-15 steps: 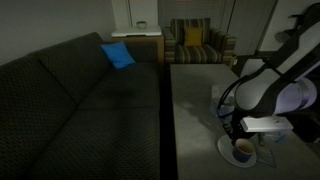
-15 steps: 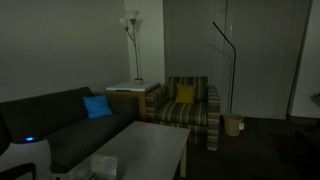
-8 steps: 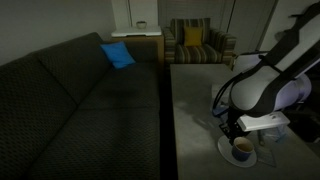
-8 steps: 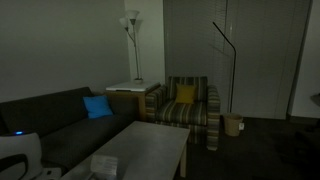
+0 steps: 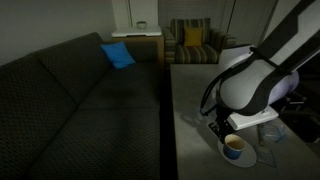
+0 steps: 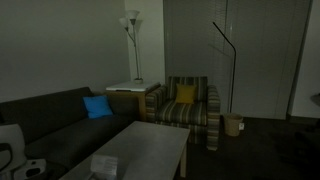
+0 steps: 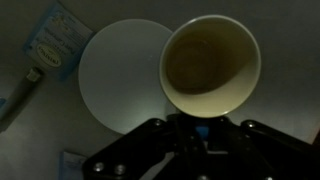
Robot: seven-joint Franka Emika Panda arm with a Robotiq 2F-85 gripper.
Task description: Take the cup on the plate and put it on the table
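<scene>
The cup [image 7: 210, 62], pale-rimmed with a brownish inside, fills the upper right of the wrist view. It overlaps the right edge of the white plate [image 7: 120, 70] and looks nearer the camera than the plate. My gripper [image 7: 205, 120] holds the cup's near wall; the fingertips are lost in the dark. In an exterior view the cup [image 5: 234, 144] sits just under the gripper [image 5: 225, 128], over the left part of the plate [image 5: 245, 157], on the grey table [image 5: 190, 100]. The table also shows in an exterior view [image 6: 150, 145].
A white-blue box [image 7: 55, 45] and a clear object [image 7: 22, 88] lie right of the plate. The dark sofa [image 5: 80, 90] runs along the table's side. A striped armchair [image 5: 192, 42] stands beyond the far end. A pale box [image 6: 105, 163] lies on the table.
The arm has swung left across the table. The cup has moved left with the gripper, from the plate's middle toward its left edge.
</scene>
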